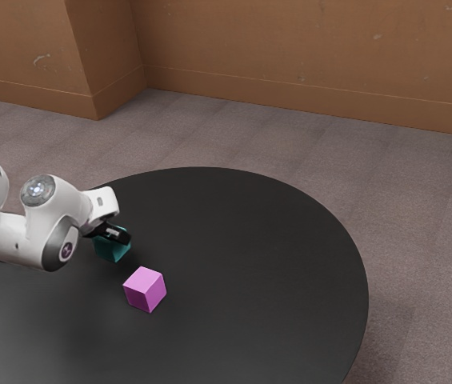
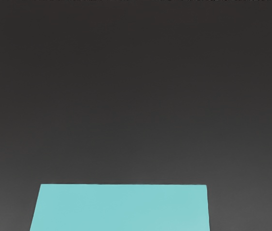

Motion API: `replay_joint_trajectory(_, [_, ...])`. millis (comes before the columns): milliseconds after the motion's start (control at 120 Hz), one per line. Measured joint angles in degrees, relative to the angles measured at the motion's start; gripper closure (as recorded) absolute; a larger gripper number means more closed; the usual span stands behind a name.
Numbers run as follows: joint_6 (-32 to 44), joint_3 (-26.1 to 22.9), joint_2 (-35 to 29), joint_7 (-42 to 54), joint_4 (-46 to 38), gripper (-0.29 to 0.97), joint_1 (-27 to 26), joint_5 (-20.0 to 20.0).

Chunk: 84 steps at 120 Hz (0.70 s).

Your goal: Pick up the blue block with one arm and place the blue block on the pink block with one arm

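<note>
The blue block (image 1: 112, 251), teal in colour, sits on the round black table (image 1: 274, 256) near its edge at the exterior view's left. My gripper (image 1: 116, 235) is right down on the block's top, and the hand covers the block's upper part. In the wrist view the block's flat top face (image 2: 119, 207) lies directly under the hand. The pink block (image 1: 145, 289) rests on the table a short way toward the exterior view's lower right of the blue block, apart from it.
The table's rim (image 1: 362, 320) curves round at the exterior view's right. My white arm (image 1: 34, 228) reaches in low over the table's left side. Brown walls (image 1: 306, 48) stand behind a grey carpeted floor.
</note>
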Motion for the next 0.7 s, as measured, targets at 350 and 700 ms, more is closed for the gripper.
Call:
replay_joint_trajectory(350, [3.42,0.24,-0.35,-0.29,-1.90,0.25,0.26,0.66])
replay_joint_trajectory(700, [6.05,0.25,-1.14,0.17,-2.47,0.33,0.01,0.88])
